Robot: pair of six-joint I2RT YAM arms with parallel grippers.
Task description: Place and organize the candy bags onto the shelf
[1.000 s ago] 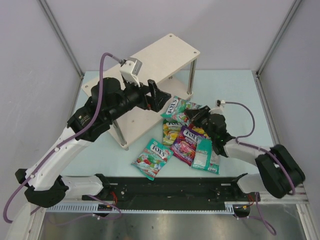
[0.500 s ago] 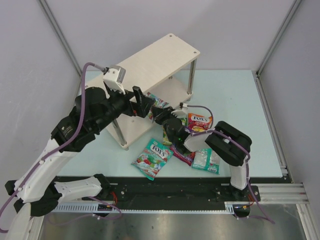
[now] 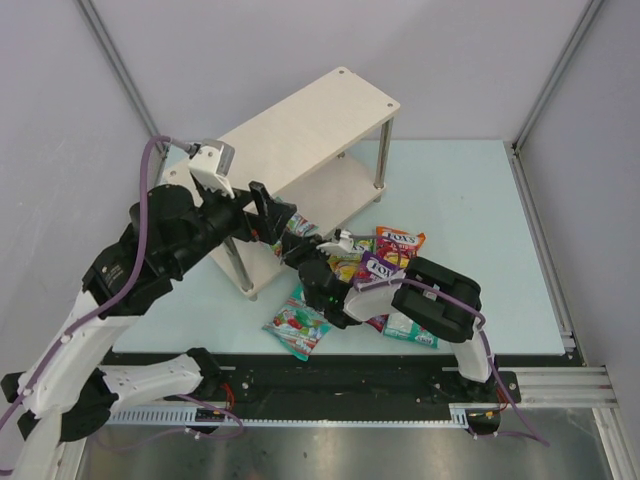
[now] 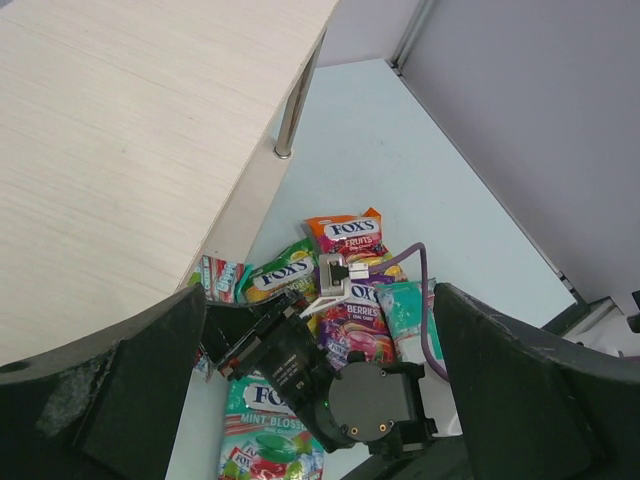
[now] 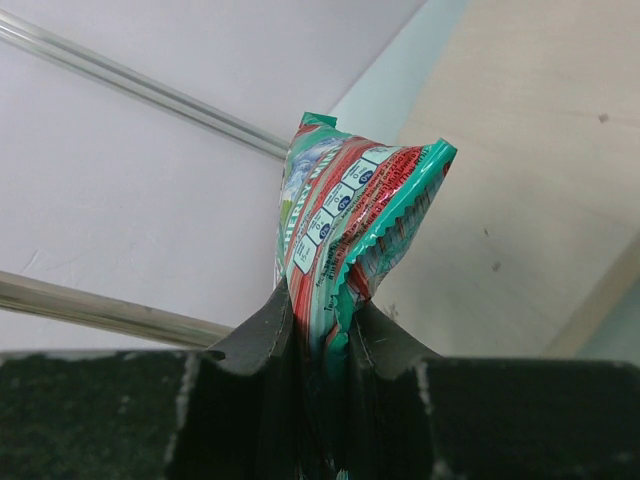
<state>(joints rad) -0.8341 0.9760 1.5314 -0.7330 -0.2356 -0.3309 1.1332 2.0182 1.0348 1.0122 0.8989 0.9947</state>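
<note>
Right wrist view: the right claw (image 5: pixel 320 315) is pinching one teal and red glossy candy bag (image 5: pixel 345 220) by one end, and the zigzag sealed edge points away from it. The held bag is just at the lower board of the two-tier shelf (image 3: pixel 310 110) of pale wood with thin metal posts. Above it the left claw (image 4: pixel 320 300) hangs spread wide, with nothing in it. Other glossy bags (image 3: pixel 388 250) lie heaped on the pale blue table (image 3: pixel 460 190), at its middle towards the near edge. I judge such a bag light, soft and slippery, with sweets shifting inside. The flat sealed border seems the best place to grip.

On table (image 3: pixel 470 200), candy bags (image 3: pixel 399 241) before shelf (image 3: pixel 310 115)
</note>
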